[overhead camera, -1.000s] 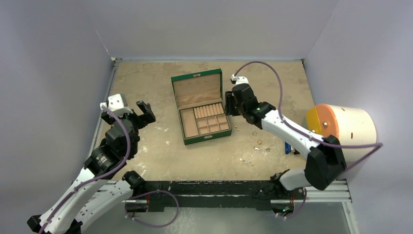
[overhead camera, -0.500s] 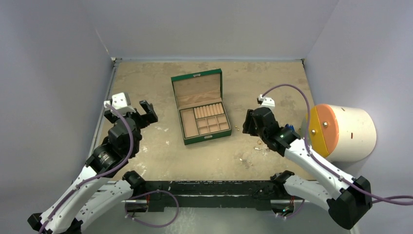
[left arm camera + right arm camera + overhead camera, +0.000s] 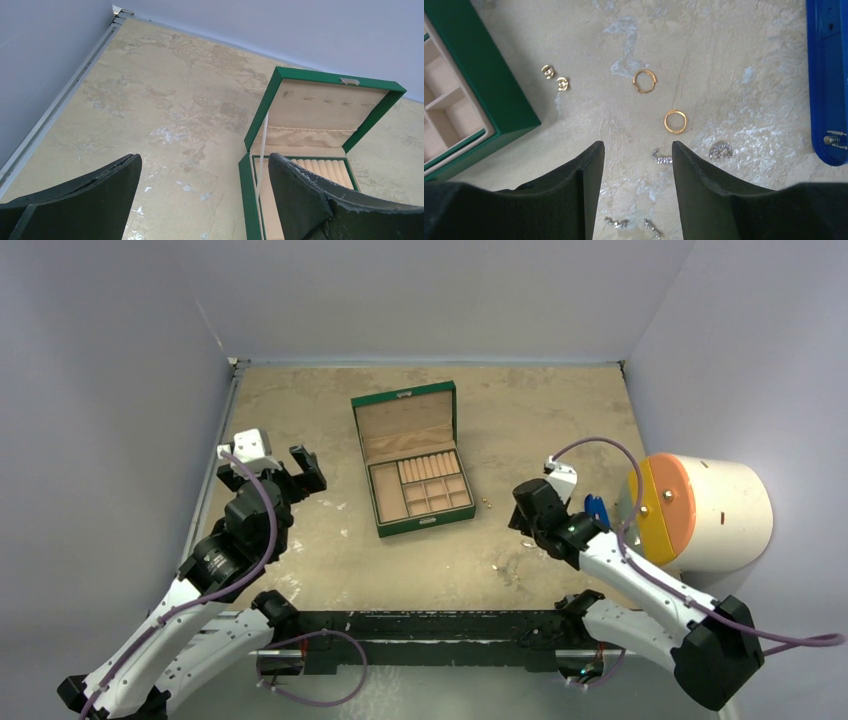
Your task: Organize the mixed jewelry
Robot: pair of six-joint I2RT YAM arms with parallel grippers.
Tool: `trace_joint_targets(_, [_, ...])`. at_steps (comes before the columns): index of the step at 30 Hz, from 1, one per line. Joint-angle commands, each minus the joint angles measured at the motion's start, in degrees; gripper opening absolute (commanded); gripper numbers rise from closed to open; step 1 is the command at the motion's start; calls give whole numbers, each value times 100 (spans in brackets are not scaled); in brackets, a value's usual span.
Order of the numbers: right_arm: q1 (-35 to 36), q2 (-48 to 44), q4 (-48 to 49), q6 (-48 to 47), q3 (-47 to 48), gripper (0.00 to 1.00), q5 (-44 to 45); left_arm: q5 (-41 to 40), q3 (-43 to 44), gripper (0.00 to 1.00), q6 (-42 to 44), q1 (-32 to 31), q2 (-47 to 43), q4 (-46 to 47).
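Right pincer (image 3: 636, 147) hangs released over gold hoops (image 3: 675, 131) and silvery studs (image 3: 721, 150) right of the green jewelry box (image 3: 489, 95); light, stiff, slippery (tiny too), so I'd pinch across one rim.

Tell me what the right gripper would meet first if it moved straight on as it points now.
Probably the small silver piece, lying ahead between the open jaws of the right gripper; the gold ring lies beyond. Depth is unclear.
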Motion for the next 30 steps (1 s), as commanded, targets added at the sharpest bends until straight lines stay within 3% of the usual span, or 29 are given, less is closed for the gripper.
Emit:
trace_joint_targets(1, [-77,332,380,-40,87,54,610,42,185,98,85,46,-5,159])
trace_joint_targets(8, [-327,1036,999,-1074,363,50,229,77,186,98,89,49,-33,170])
trace_joint_targets(14, [-759,1341,1583,-1829,363,46,-652,77,169,98,89,49,-61,172])
trace_joint_targets(20, [-1085,1839,1748,-2027,459,41,-1366,95,182,98,89,49,-51,172])
trace_joint_targets(30, [-1221,2130,1858,-1917,443,37,-1549,103,186,98,95,49,-24,172])
